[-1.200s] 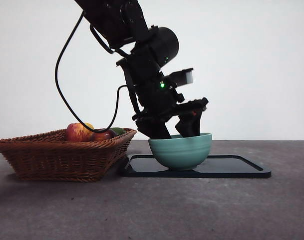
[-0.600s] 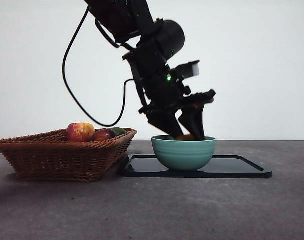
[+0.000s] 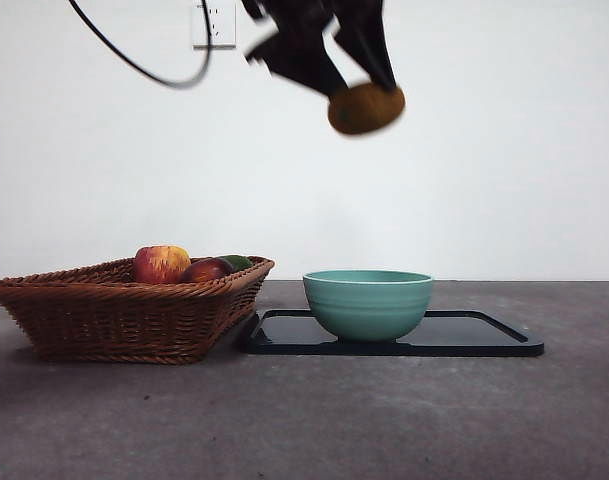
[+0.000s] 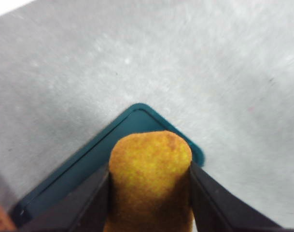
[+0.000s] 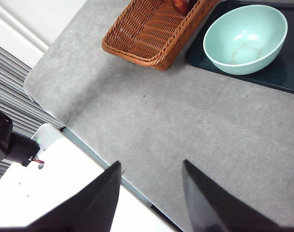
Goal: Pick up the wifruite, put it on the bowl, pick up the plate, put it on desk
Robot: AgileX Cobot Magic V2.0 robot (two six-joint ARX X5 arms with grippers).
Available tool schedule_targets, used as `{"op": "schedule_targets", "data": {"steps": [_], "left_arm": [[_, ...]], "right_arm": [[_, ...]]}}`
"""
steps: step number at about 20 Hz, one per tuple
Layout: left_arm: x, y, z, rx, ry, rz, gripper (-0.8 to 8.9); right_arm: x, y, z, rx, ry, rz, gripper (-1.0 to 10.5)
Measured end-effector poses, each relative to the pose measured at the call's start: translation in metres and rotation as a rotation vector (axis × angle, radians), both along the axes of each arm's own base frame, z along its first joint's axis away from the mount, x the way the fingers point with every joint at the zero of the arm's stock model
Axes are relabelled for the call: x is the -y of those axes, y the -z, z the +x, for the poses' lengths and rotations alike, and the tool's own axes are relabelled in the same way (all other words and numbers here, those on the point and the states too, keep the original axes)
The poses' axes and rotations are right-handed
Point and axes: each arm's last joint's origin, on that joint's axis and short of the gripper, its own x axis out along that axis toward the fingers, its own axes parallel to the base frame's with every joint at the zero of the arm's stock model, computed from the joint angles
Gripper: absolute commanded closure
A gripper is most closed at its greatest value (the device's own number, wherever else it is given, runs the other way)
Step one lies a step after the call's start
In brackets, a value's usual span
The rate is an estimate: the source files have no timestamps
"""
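I have the fruit point(image 3: 365, 108) clamped in the left pincer point(image 4: 150, 193), high above the bowl point(image 3: 368, 303), which sits empty on the dark tray point(image 3: 484, 340). Letting go from this height, I judge it could bounce out or miss. The right pincer point(image 5: 150, 193) waits open over the worktop point(image 5: 195, 130).

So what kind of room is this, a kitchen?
More likely a lab test bench: a bare white wall, a plain grey desk, and staged props, namely a fruit basket and an empty bowl on a dark tray.
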Motion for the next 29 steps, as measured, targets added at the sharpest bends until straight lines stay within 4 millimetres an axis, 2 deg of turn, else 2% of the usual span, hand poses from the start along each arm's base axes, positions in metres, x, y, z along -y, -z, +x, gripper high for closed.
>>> {"op": "schedule_targets", "data": {"steps": [4,6,10,13,17,21,29], "left_arm": [[-0.028,-0.04,-0.03,-0.032,-0.06,-0.076,6.62],[-0.043,-0.052,-0.039,-0.049,-0.097,-0.097,6.63],[-0.071,-0.057,-0.044,-0.076,-0.25,-0.034,6.63],[-0.088,-0.052,-0.047,-0.093,-0.302,-0.034,6.63],[-0.114,-0.026,-0.047,-0.125,-0.405,-0.042,6.63],[-0.133,0.023,-0.036,-0.2,-0.548,-0.006,6.63],[-0.138,0.102,-0.02,-0.228,-0.7,0.0,6.62]], "right_arm": [[0.001,0.0,0.001,0.018,0.016,-0.022,7.4],[0.001,0.0,0.001,0.024,0.012,-0.026,7.4],[0.001,0.0,0.001,0.032,0.008,-0.032,7.4],[0.001,0.0,0.001,0.04,0.016,-0.043,7.4],[0.001,0.0,0.001,0.044,0.015,-0.046,7.4],[0.001,0.0,0.001,0.047,0.013,-0.048,7.4],[0.001,0.0,0.001,0.047,0.013,-0.048,7.4]]}}
